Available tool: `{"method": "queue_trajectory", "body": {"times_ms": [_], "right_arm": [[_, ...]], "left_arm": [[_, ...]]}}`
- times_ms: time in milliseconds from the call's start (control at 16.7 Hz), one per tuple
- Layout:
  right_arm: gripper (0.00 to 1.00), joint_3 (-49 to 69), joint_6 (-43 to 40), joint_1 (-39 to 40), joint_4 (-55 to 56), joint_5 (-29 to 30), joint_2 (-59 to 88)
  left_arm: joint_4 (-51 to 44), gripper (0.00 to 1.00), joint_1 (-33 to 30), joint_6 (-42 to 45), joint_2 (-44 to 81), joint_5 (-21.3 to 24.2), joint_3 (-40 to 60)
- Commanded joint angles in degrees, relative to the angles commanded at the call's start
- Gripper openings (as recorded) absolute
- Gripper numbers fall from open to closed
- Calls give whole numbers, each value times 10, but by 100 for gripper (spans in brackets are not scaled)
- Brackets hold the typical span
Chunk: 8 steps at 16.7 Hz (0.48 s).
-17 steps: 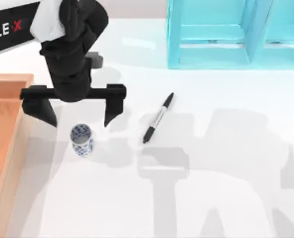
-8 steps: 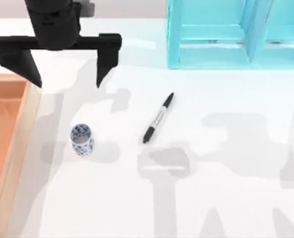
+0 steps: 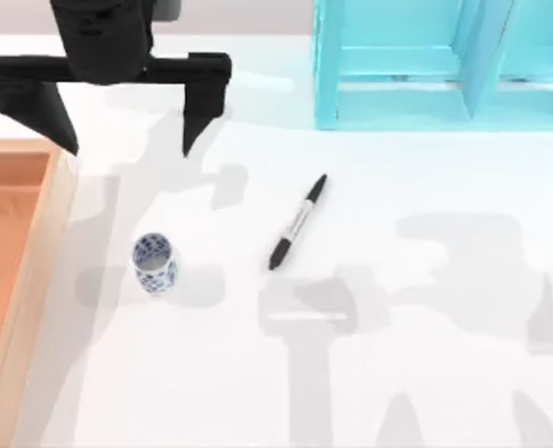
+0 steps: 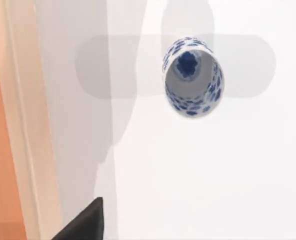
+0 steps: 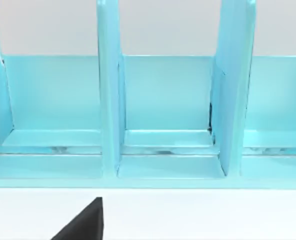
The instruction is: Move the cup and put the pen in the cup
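Note:
The cup (image 3: 154, 263), white with a blue pattern, stands upright on the white table at the left, its mouth open upward. My left gripper (image 3: 129, 147) hangs open and empty well behind the cup, near the table's far edge, with its fingers spread wide. In the left wrist view the cup (image 4: 192, 75) appears from above, apart from one black fingertip (image 4: 83, 225). The black pen (image 3: 298, 222) lies flat and slanted near the table's middle, to the right of the cup. A single black fingertip (image 5: 85, 224) of my right gripper faces the shelf, holding nothing.
A wooden tray (image 3: 20, 280) runs along the table's left side, its rim close to the cup. A turquoise shelf unit (image 3: 445, 70) with upright dividers stands at the far right. Arm shadows lie across the table's middle and right.
Over the last second my left gripper drew back from just behind the cup toward the table's far edge, still open. The cup and pen have not moved.

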Motion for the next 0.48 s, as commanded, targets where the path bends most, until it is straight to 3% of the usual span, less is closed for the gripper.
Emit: {"method": "queue_trajectory", "body": {"times_ms": [480], "right_arm": [[100,0,0,0,0,0,0]], "left_arm": [[97,100,-133,63,225,-86,133]]}}
